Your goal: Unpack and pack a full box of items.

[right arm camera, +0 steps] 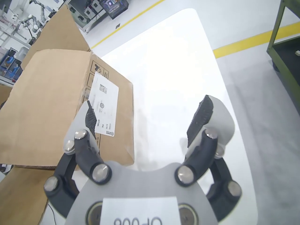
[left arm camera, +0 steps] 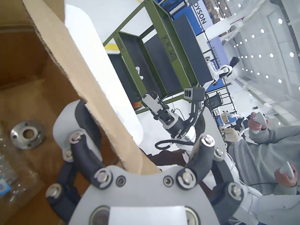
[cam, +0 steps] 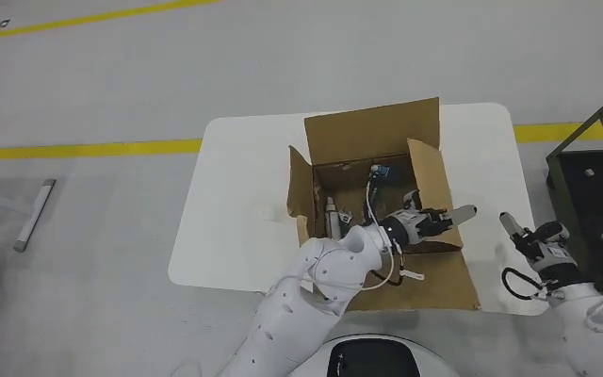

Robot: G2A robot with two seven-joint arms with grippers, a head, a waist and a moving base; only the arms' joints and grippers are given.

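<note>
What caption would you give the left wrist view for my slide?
Open left gripper straddles a side flap of the box; a metal flange lies inside.

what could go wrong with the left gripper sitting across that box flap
1. The left gripper straddles the side flap of the box, one finger inside and one outside. A sideways move could bend the flap or drag the box across the table.
2. The metal flange lies on the box floor beside the flap, so reaching down for it may snag the cardboard edge.
</note>
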